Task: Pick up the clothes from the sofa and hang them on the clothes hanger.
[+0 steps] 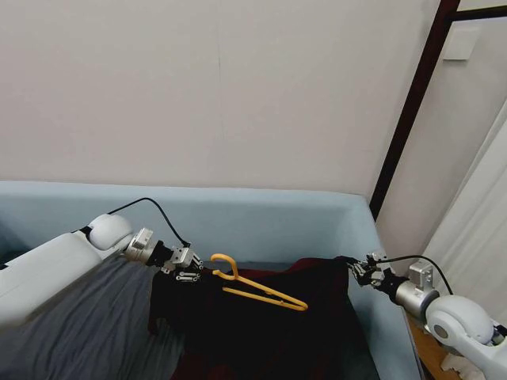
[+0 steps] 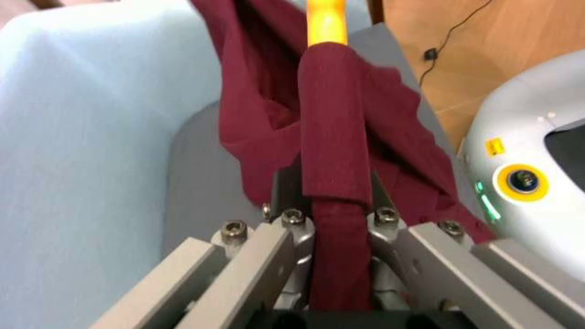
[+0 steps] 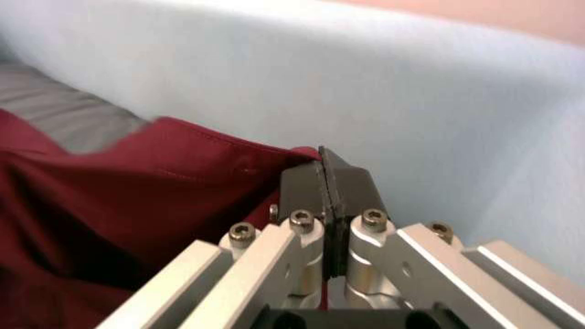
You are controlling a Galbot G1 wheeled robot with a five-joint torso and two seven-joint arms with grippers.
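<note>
My left gripper (image 1: pixel 187 269), at about eight o'clock in the head view, is clamped nearly closed on a folded band of the dark red garment (image 1: pixel 269 332). The wrist camera shows that band running up between the fingers and wrapping over the yellow bar of the hanger (image 1: pixel 257 291). I cannot tell whether the fingers also pinch the bar under the cloth.

From that grip the hanger runs off toward four o'clock. It is thin, smooth, glossy plastic, with its hook curled just beside the gripper and its far tip lying on top of the cloth.

My right gripper (image 1: pixel 358 269), at four o'clock, is fully closed. Its flat black pads (image 3: pixel 347 188) press together on a stitched hem at the garment's far edge.

Between the two grips the garment hangs as a slack sheet, a soft matte weave with deep folds. Its lower part sags onto the grey ribbed seat cushion (image 1: pixel 71 332). Behind it, at twelve o'clock, are the pale blue padded back of the sofa (image 1: pixel 261 218) and a plain wall (image 1: pixel 238 95).

As I judge it, the pickup is mostly done and one side of the garment is over the hanger. The other side is not yet on it, and the cloth is not yet clear of the sofa.
</note>
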